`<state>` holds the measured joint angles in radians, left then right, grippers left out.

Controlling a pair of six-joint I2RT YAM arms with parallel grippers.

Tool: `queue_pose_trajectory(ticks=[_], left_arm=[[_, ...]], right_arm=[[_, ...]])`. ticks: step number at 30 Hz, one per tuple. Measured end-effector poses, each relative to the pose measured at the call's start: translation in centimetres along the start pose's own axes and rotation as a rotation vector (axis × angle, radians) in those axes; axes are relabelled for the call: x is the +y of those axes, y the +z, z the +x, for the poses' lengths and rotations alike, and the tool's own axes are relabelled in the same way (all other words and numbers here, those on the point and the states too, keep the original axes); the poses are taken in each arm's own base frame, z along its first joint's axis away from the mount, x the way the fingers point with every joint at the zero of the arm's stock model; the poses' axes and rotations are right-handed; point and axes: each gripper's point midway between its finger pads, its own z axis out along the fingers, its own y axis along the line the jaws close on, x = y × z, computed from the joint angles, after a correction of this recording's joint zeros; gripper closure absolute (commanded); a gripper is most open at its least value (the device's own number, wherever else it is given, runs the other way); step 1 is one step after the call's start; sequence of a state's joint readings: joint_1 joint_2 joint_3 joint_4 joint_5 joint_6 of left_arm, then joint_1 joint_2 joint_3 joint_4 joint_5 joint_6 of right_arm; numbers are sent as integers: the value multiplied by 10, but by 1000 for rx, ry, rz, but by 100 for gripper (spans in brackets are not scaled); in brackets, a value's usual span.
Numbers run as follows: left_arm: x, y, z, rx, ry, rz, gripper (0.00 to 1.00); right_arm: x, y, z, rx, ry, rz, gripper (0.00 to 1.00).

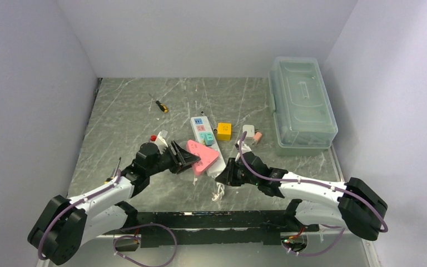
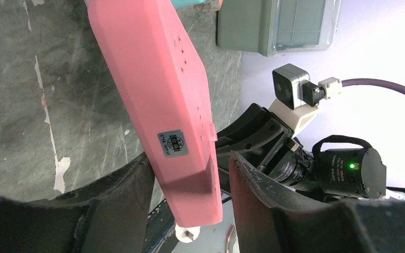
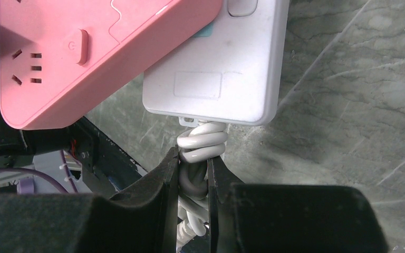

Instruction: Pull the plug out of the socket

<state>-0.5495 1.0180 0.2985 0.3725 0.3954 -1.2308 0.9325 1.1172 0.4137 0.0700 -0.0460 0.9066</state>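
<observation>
Straddling the pink plug (image 2: 153, 79), the left gripper (image 2: 187, 174) stands half-open, one finger (image 2: 129, 190) touching its flank and the other apparently just clear, so I cannot tell whether it pinches. The plug looks rigid, smooth and light, and likely slips unless held across its flat sides. It sits on the socket (image 1: 201, 127) mid-table, whose bundled white cord (image 3: 203, 142) the right gripper (image 3: 193, 158) pinches tight, probably a soft, yielding anchor.

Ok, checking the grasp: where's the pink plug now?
Top view, centre: the pink plug sits on the near end of the socket, between the fingers of the left gripper; the right gripper pinches the white cord.
</observation>
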Motion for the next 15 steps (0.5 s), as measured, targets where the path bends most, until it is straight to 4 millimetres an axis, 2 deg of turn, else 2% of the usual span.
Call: queue_pose_trajectory(ticks=[5,11,15], left_arm=[[6,2,1,6,-9,-19,44],[30,4,9,21,-36,-78,44],[30,5,9,23,-36,-60,44]], right_arm=[[1,-2,-2,-10,3,-6,100],[12,-14,-13,-60,8,-49,100],[14,-19,-15,-75,12,-59,100]])
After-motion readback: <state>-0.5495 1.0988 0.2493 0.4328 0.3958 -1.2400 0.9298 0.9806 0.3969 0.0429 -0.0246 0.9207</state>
